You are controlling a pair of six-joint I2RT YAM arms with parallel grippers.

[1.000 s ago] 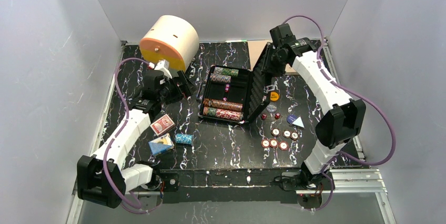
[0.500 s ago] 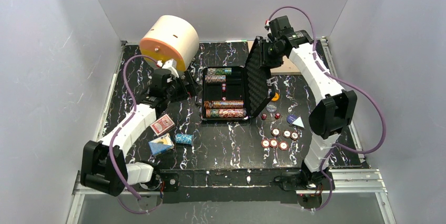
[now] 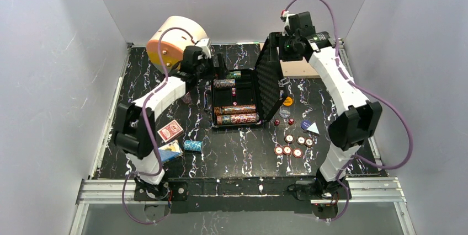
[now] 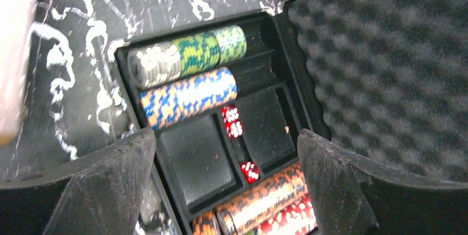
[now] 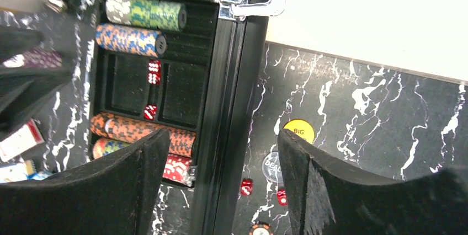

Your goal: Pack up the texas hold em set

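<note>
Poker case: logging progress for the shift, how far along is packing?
Done: chip rows and three red dice sit in the open case. In hand: nothing; left pincer and right pincer are open. Left: loose chips, two more dice, buttons, red deck and blue deck on the table.

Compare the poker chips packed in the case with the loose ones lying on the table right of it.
The packed chips stand on edge, pressed together in rows in the slots of the case; the loose chips lie flat on the table in one scattered layer. The packed chips show several colours, orange, red, blue, green and grey; the loose chips all look reddish with pale centres. Both are round poker chips.
</note>
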